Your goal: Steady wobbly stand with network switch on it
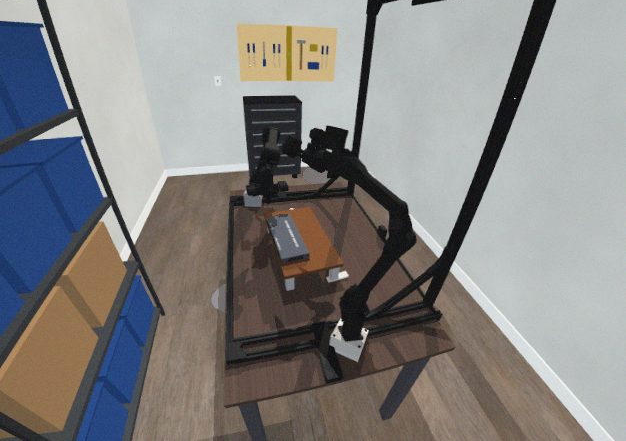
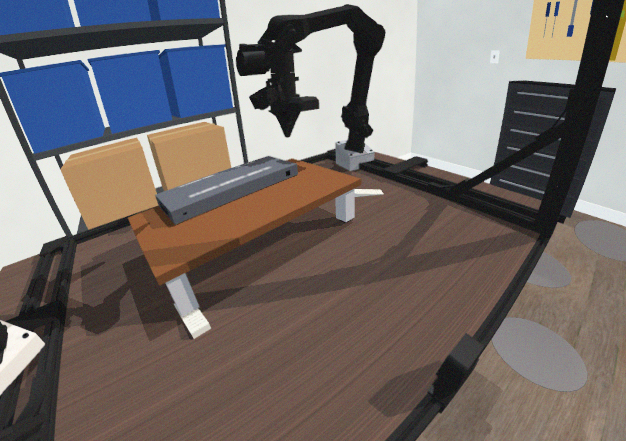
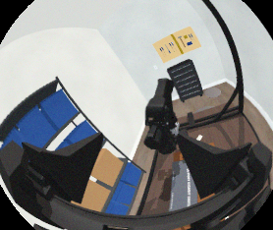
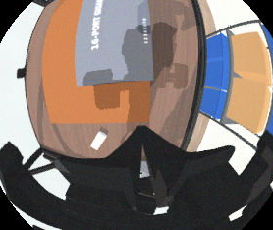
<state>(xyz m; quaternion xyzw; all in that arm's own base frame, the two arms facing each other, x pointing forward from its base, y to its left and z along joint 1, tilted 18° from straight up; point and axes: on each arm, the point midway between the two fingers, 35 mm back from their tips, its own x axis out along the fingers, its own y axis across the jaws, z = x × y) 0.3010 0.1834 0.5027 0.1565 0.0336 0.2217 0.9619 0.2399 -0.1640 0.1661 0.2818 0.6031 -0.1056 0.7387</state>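
Note:
The stand [image 1: 319,241] [image 2: 242,226] [image 4: 62,93] has an orange top on white legs and stands mid-table. The grey network switch [image 1: 289,236] [image 2: 227,186] [image 4: 116,44] lies along its top. One white wedge [image 1: 343,275] [image 2: 368,192] [image 4: 99,139] lies flat on the table beside a leg, at the end nearer the right arm's base. Another white wedge [image 2: 196,323] lies at the foot of the leg at the opposite end. My right gripper [image 2: 287,128] [image 4: 141,129] is shut and empty, pointing down, high above the stand's end. My left gripper [image 1: 289,145] is open and empty, raised high, facing the right arm.
A black frame [image 1: 230,274] [image 2: 505,304] runs round the table. A black gantry post [image 1: 485,173] rises at one side. Shelving with blue and tan bins [image 1: 45,198] [image 2: 116,87] stands beside the table, and a dark cabinet [image 1: 273,122] [image 2: 535,137] behind it.

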